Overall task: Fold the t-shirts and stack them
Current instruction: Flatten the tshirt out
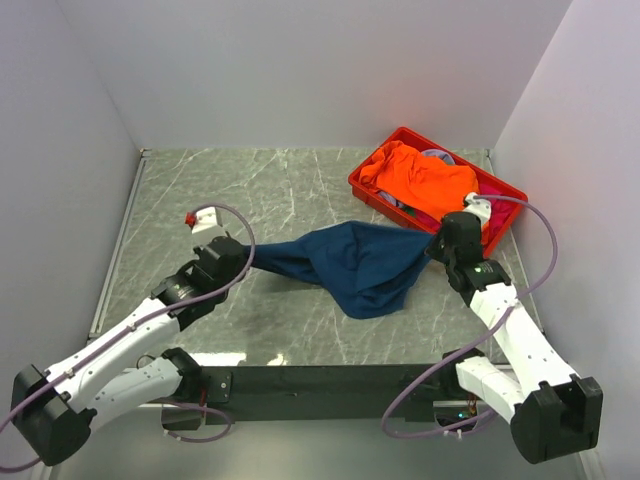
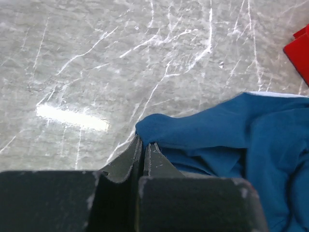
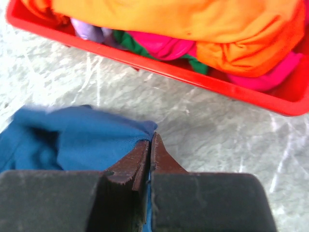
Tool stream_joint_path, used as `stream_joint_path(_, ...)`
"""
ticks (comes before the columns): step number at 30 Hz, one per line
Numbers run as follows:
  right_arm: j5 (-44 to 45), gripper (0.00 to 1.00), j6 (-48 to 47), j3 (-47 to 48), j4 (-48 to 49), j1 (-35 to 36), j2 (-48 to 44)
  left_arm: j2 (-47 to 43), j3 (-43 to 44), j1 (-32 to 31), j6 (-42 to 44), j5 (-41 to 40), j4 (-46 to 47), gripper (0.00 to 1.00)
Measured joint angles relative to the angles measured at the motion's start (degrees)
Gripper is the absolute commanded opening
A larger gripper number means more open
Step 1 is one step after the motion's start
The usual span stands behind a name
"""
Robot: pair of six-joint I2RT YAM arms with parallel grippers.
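top external: over the desk (image 1: 250,190), beside the red crate (image 1: 366,186) where the orange t-shirt (image 1: 420,175) waits, the navy t-shirt (image 1: 350,265) sags between my arms, probably to spread it flat; left end effector (image 2: 144,145) and right end effector (image 3: 149,140) each pinch an opposite edge.

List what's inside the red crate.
An orange t-shirt heaped on top; pink cloth, green cloth and lavender cloth peek out beneath. Deeper layers and the crate floor are covered.

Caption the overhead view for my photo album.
Left gripper and right gripper each pinch an end of the navy t-shirt near the red crate.
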Motion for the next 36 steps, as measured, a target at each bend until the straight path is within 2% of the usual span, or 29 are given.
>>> stream_joint_path(2, 0.9, 0.04, -0.1, 0.0, -0.4, -0.2, 0.0, -0.5, -0.5, 1.0, 0.6, 0.4, 0.0, 0.01)
stream_joint_path(3, 1.2, 0.17, -0.2, 0.0, -0.8, -0.3, 0.0, -0.3, -0.7, 1.1, 0.8, 0.8, 0.0, 0.01)
stream_joint_path(4, 1.4, 0.26, -0.3, 0.0, -1.2, -0.3, 0.0, 0.3, -1.0, 1.2, 0.9, 0.9, 0.0, 0.01)
stream_joint_path(5, 1.5, 0.44, -0.5, 0.0, -1.4, -0.3, 0.1, 1.3, -1.1, 1.3, 0.9, 1.0, -0.1, 0.01)
stream_joint_path(6, 1.4, 0.5, -0.7, 0.0, -1.5, -0.2, 0.1, 2.3, -1.1, 1.4, 1.0, 1.1, -0.2, 0.01)
stream_joint_path(8, 1.4, 0.61, -1.3, 0.0, -1.5, 1.0, 0.0, 4.4, -1.3, 1.4, 1.2, 1.4, -0.4, 0.01)
stream_joint_path(11, 1.6, 0.68, -1.5, 0.0, -0.9, 6.4, -0.8, 5.1, -1.7, 1.6, 1.6, 2.2, -1.0, 0.01)
stream_joint_path(14, -0.6, 0.68, -1.6, 0.0, 1.7, 14.2, -1.4, 4.9, -1.7, 1.7, 1.9, 2.5, -1.0, 0.01)
stream_joint_path(18, -7.3, 0.66, -1.3, 0.2, 8.8, 19.5, 2.0, 4.8, -1.7, 1.9, 1.9, 3.0, -1.0, 0.01)
stream_joint_path(27, -12.0, 0.65, -2.1, 12.5, 14.8, 31.2, 27.4, 4.5, -1.8, 2.3, 1.9, 4.5, -1.0, 0.01)
stream_joint_path(36, -12.7, 0.64, -2.9, 23.6, 15.5, 34.8, 45.0, 4.5, -2.2, 3.0, 1.9, 5.9, -1.0, 0.01)
